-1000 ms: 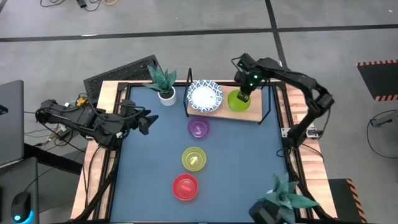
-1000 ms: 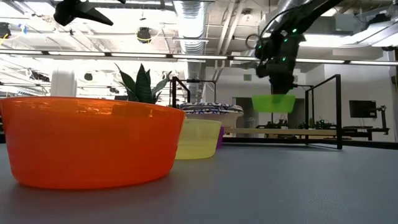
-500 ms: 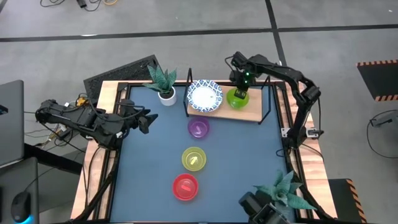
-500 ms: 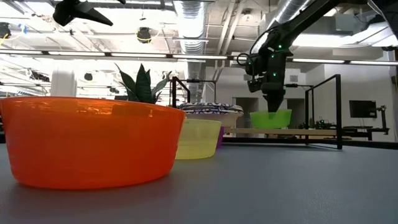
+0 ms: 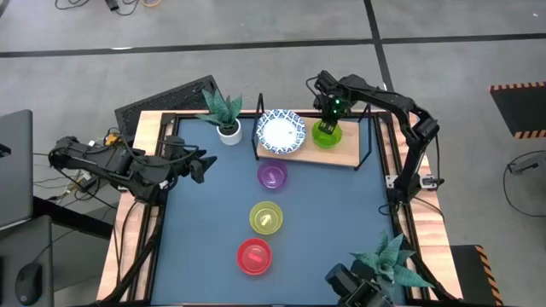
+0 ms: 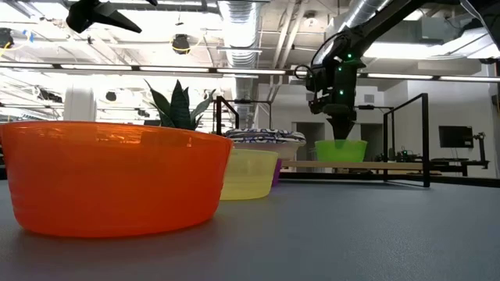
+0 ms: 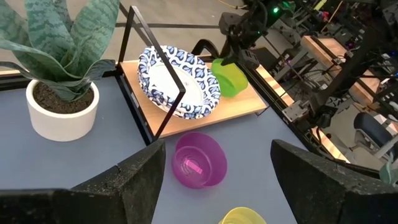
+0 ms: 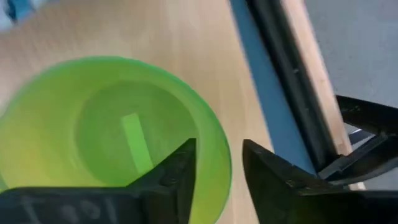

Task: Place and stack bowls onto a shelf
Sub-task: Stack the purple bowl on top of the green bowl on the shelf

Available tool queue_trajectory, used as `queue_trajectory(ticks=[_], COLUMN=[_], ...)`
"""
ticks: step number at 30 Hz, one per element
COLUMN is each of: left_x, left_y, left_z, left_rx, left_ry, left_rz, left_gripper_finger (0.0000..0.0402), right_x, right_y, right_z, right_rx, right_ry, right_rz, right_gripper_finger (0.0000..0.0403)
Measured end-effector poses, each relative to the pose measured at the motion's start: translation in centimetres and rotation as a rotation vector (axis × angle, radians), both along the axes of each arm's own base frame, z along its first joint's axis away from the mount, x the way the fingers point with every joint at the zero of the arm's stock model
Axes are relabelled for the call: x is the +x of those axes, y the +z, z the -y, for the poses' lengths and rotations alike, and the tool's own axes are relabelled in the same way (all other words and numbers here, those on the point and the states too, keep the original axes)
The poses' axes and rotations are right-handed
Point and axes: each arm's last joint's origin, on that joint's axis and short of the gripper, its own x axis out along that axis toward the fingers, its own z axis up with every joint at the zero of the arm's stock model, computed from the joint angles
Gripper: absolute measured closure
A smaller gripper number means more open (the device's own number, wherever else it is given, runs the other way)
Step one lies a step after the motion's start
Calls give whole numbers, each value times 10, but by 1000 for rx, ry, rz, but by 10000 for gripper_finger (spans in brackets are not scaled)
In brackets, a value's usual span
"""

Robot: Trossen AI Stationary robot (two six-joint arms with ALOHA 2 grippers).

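Observation:
The green bowl [image 5: 325, 134] stands upright on the right part of the wooden shelf [image 5: 345, 155], its bottom on the board. My right gripper [image 8: 219, 165] hangs over it, open, pointing down. One finger stands inside the bowl and the other outside, with the rim [image 8: 225, 168] in the gap between them. A white bowl with a blue pattern [image 5: 281, 131] sits on the shelf's left part. The purple [image 5: 272, 176], yellow [image 5: 266, 217] and red [image 5: 254, 256] bowls stand in a row on the blue table. My left gripper [image 5: 203, 166] waits open at the table's left.
A potted plant [image 5: 223, 111] stands at the far left beside the shelf's black wire frame [image 5: 259, 128]. Another plant [image 5: 388, 264] is at the near right corner. The frame's right posts [image 5: 375, 141] stand close to my right arm.
My right gripper has come down and a little toward the table's left with the green bowl. The bowl hung clear above the shelf board a second ago and now rests on it, upright.

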Motion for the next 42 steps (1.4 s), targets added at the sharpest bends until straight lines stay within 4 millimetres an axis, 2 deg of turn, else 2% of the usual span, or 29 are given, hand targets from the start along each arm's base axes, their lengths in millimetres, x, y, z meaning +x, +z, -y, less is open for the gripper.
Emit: queue_trajectory(ticks=[6,9,11,14,18,23,28,31,37,42], left_x=[0,0,0,0,0,0,1,0,-1,-2], left_y=[0,0,0,0,0,0,0,-1,-4,-6], left_z=[0,0,0,0,0,0,1,1,1,1], left_rx=[-4,-4,-4,-4,-10,-13,-26,-26,-22,-16], left_ry=[-7,-7,-7,-7,-5,-6,-29,-37,-44,-44], left_rz=[-1,-1,-1,-1,3,4,0,-11,-43,-67], left_gripper_finger=[127,127,127,127,127,127,127,127,127,127], right_x=[7,14,23,39,66,97,111,110,108,111], right_y=[29,52,67,82,88,78,59,40,8,-8], right_z=[5,-6,-22,-57,-108,-171,-212,-218,-214,-215], right_rx=[-37,-26,-17,7,7,-34,14,24,75,143], right_ry=[-117,-177,-217,-242,-284,-345,-419,-499,-611,-659], right_rz=[76,145,216,275,305,299,332,281,271,331], right_gripper_finger=[188,184,185,187,188,188,184,180,174,175])
